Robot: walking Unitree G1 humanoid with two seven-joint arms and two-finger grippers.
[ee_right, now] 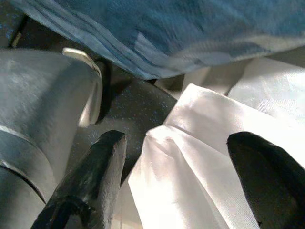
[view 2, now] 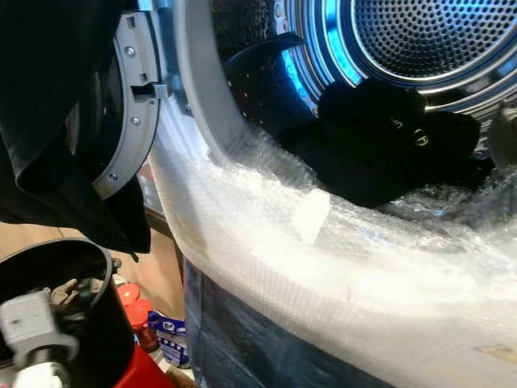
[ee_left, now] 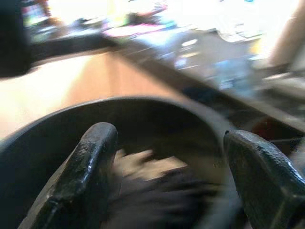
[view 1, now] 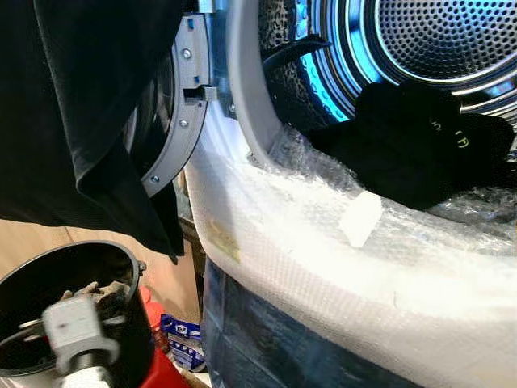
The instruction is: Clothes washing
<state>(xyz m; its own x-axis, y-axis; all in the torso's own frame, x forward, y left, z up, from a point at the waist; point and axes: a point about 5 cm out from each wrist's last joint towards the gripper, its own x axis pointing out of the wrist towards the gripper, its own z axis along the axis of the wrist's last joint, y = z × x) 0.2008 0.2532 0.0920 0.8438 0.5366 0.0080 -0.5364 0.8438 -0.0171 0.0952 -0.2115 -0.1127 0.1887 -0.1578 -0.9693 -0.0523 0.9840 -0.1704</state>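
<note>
Washer drum (view 1: 452, 36) — door open, rim under bubble wrap (view 1: 323, 267) | black garment (view 1: 420, 141) — half in the drum, draped over its lip; may slide out | black basket (view 1: 48, 283) — below left, clothes inside | left gripper (ee_left: 167, 181) — fingers apart above basket | right gripper (ee_right: 176, 181) — fingers apart over white cloth (ee_right: 190, 157); could snag it.

You have the washing machine's drum (view 1: 440, 36) open in front of you, perforated steel lit blue inside. A black garment (view 1: 420, 145) lies bunched at the drum's mouth, resting on the bubble wrap (view 1: 323, 234) that covers the lower rim, with small pale lettering showing on it. A second black garment (view 1: 89, 113) hangs at your upper left, draped in front of the open door (view 1: 182, 105). Below it stands a dark round bucket (view 1: 121, 267) with crumpled clothes inside.
</note>
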